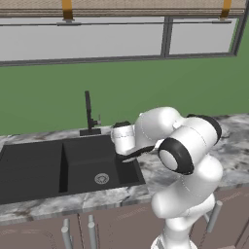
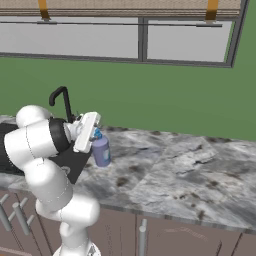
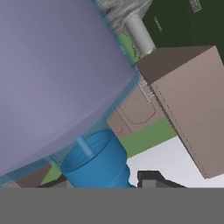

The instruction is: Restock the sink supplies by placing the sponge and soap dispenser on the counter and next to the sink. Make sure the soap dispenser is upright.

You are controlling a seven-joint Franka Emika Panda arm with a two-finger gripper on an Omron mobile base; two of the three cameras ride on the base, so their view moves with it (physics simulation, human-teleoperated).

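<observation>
Beside the black sink (image 1: 53,165), whose thin gooseneck faucet (image 1: 89,114) rises at the basin's back edge, a white robot arm reaches over the right rim with its gripper (image 2: 95,134) closed on the blue pump top of the soap dispenser (image 2: 101,151). The lavender-grey bottle stands upright, just right of the sink, on the grey-and-white marbled counter (image 2: 175,170); whether its base touches the stone cannot be told. Right of the sink the worktop runs on over mauve-brown cabinet fronts (image 2: 165,240) with silver handles, under a green wall (image 2: 165,95) and a wide window (image 2: 100,42).
</observation>
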